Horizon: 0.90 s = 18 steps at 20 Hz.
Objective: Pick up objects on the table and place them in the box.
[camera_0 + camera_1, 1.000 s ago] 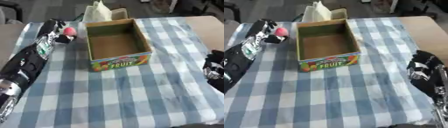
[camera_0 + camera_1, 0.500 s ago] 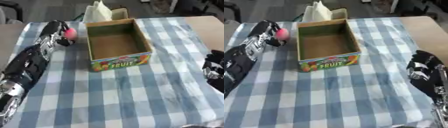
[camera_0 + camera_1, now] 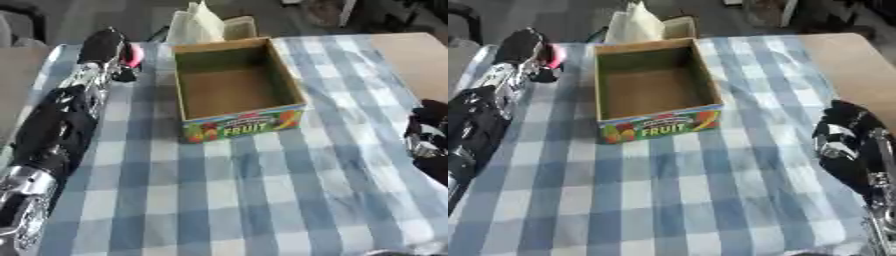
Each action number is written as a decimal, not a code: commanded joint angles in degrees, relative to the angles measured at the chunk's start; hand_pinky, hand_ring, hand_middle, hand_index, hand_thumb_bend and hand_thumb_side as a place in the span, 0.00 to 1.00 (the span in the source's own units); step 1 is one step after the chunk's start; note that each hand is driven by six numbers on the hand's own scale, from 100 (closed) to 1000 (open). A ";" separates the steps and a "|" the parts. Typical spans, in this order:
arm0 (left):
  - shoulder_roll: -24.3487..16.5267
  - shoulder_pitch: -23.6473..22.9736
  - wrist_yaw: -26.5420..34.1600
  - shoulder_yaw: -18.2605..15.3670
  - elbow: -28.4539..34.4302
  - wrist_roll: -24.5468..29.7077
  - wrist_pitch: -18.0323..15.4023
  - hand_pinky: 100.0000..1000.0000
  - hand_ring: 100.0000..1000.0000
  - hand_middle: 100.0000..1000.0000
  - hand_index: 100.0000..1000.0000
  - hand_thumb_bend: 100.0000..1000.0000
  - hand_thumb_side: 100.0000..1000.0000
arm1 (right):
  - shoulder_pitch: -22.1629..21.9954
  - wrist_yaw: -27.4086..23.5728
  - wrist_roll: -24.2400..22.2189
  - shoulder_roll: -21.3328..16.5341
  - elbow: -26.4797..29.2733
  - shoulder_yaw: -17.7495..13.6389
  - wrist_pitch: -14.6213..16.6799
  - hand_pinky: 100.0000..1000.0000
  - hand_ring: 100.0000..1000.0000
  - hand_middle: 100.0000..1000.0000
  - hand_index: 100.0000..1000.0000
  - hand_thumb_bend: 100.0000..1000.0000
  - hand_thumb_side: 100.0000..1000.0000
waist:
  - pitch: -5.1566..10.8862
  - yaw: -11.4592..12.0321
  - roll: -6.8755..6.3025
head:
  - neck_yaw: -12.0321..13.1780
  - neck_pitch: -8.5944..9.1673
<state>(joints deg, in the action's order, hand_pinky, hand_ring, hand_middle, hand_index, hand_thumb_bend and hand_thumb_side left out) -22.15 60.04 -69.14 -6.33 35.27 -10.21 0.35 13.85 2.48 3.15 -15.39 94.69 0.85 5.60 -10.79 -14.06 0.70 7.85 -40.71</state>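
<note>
My left hand sits at the table's far left corner, fingers curled round a small pink object. The box stands just to its right, open and empty, long axis running left to right. My right hand rests idle at the right edge, well apart; I cannot tell its fingers. Most of the pink thing is hidden by the hand.

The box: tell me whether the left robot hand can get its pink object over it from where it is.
Probably yes. The left robot hand, curled round the pink object, sits just left of the box, whose top is open and which appears empty; nothing stands between them.
</note>
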 commanded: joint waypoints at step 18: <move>0.26 1.52 18.25 14.84 21.88 15.54 -19.08 0.46 0.19 0.20 0.32 0.14 0.00 | 0.39 -0.29 -0.03 -0.78 0.68 -0.42 0.09 0.52 0.74 0.67 0.80 0.00 0.00 | 1.38 0.63 0.48 | -0.72 0.54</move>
<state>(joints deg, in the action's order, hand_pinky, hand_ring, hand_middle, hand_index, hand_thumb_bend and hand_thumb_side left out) -21.36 60.09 -51.65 7.49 55.08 4.29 -17.47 13.76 2.48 3.15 -15.39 94.68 0.72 5.62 -10.55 -13.36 1.12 7.35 -40.70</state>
